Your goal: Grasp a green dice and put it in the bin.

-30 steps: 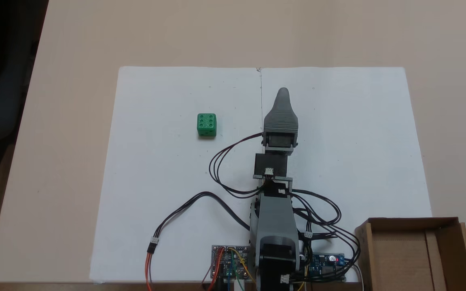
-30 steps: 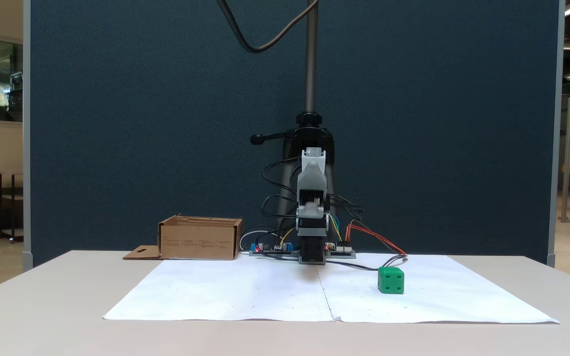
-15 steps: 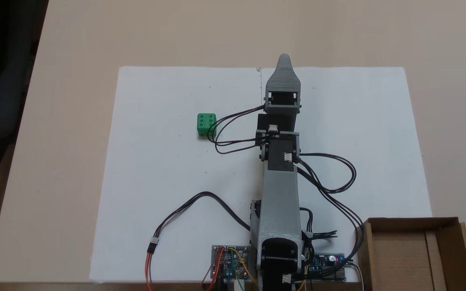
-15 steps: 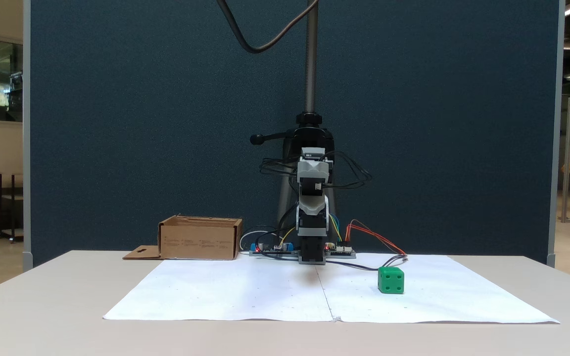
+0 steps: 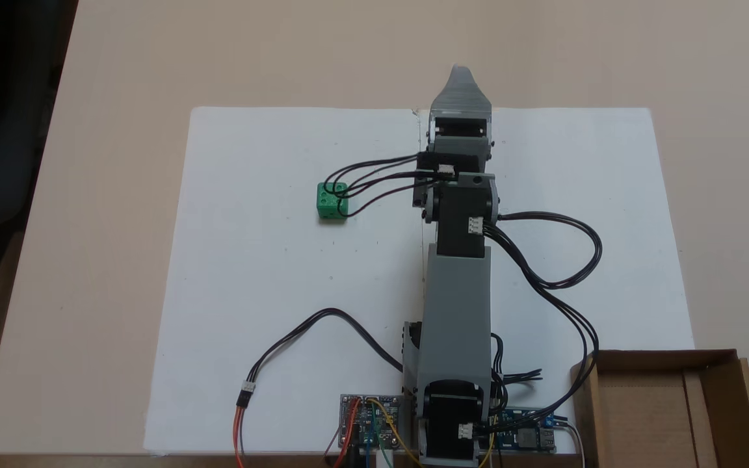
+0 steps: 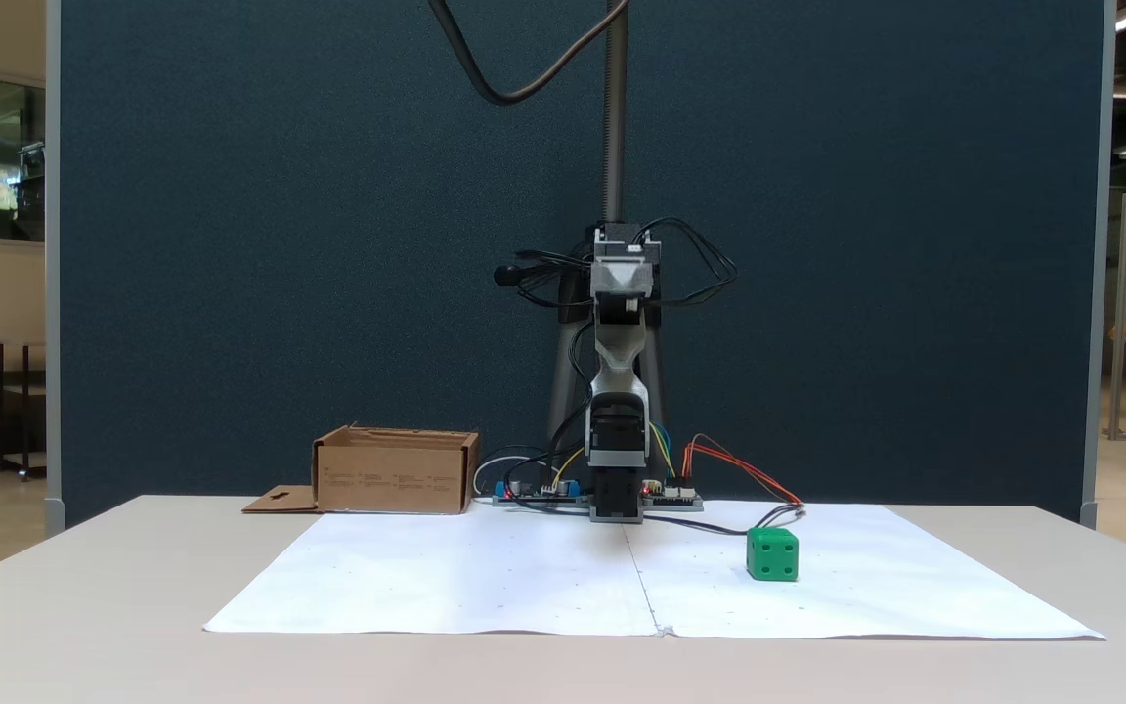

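Observation:
The green dice point(image 5: 330, 201) lies on the white paper, left of the arm in a fixed view from above, with black cables crossing over its right part in that picture. From the front it sits low on the right, the green dice point(image 6: 772, 554) with pips facing the camera. My gripper point(image 5: 456, 70) reaches past the paper's far edge, well right of and beyond the dice, one jaw hiding the other. The cardboard bin point(image 5: 664, 406) stands at the bottom right beside the arm's base, and the same bin point(image 6: 395, 471) sits at the left in the front picture.
Two white paper sheets point(image 5: 270, 292) cover the beige table point(image 5: 121, 78). Circuit boards point(image 5: 371, 419) and looping cables point(image 5: 563, 260) crowd the arm's base. A dark blue partition point(image 6: 280, 244) and a camera pole point(image 6: 612, 117) stand behind the raised arm point(image 6: 622, 279).
The arm has stretched out and risen, carrying the gripper from mid-paper to beyond the far edge. Its cables swung over the dice in the view from above. Dice and bin stayed put.

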`<action>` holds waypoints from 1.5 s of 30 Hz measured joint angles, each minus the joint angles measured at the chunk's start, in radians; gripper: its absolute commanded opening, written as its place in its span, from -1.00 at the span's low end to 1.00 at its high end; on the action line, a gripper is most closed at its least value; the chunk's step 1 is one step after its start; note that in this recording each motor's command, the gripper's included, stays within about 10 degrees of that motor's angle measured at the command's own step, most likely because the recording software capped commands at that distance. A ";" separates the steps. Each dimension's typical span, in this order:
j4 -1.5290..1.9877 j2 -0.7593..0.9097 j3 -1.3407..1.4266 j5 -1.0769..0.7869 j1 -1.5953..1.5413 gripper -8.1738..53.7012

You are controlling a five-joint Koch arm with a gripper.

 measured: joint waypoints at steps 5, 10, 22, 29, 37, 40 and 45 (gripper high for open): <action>0.373 -0.060 -0.103 0.023 -0.014 0.65; 0.621 -0.117 -0.137 0.109 -0.063 0.64; 0.762 -0.298 -0.276 0.382 -0.385 0.60; 0.761 -0.368 -0.383 0.505 -0.491 0.60; 0.646 -0.468 -0.393 0.577 -0.629 0.58; 0.561 -0.508 -0.393 0.594 -0.664 0.56; 0.489 -0.531 -0.391 0.626 -0.704 0.56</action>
